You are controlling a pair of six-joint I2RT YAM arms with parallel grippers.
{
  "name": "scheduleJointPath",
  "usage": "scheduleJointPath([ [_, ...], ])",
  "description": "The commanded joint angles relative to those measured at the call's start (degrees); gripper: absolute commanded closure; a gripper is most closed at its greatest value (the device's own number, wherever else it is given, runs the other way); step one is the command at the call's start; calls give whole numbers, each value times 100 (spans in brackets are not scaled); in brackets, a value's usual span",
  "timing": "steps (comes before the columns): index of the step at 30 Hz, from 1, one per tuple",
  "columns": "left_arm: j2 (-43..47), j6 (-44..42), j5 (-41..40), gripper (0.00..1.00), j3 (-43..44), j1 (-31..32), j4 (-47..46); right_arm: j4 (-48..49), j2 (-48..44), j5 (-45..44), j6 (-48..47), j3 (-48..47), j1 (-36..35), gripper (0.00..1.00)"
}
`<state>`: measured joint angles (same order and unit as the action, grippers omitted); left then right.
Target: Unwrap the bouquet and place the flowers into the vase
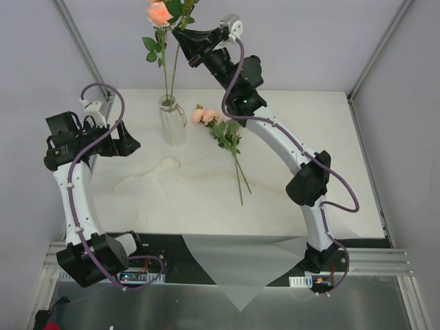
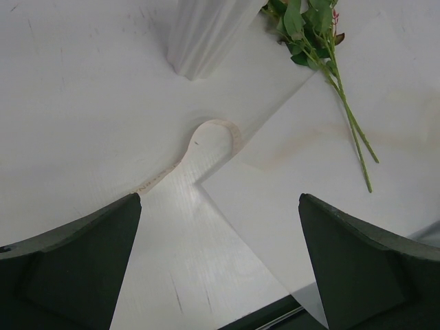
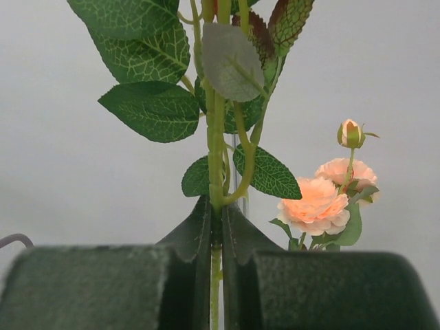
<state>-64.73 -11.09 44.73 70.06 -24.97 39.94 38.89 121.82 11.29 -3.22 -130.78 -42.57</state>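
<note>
Right jaws clamped on flower stem [image 3: 215, 172], left jaws spread wide

Rose stems [image 3: 214, 158] upright in ribbed vase [image 1: 172, 125], loose roses [image 1: 229, 137] lying beside

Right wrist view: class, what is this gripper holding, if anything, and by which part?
The right gripper is shut on a flower, pinching its thin green stem up among the leaves. The left gripper is open and holds nothing.
</note>
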Motion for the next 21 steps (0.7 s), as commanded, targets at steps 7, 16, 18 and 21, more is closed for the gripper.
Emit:
scheduleJointPath([
  [7, -48, -24, 141, 1, 174, -43, 66, 1147, -220, 58, -3, 35, 11, 99],
  [16, -13, -42, 159, 1, 69, -43, 75, 1138, -203, 40, 32, -53, 108, 99],
  [18, -13, -77, 133, 1, 60, -43, 75, 1173, -229, 31, 102, 17, 108, 99],
  [21, -5, -95, 132, 1, 69, -43, 75, 1243, -377, 110, 217, 280, 135, 99],
])
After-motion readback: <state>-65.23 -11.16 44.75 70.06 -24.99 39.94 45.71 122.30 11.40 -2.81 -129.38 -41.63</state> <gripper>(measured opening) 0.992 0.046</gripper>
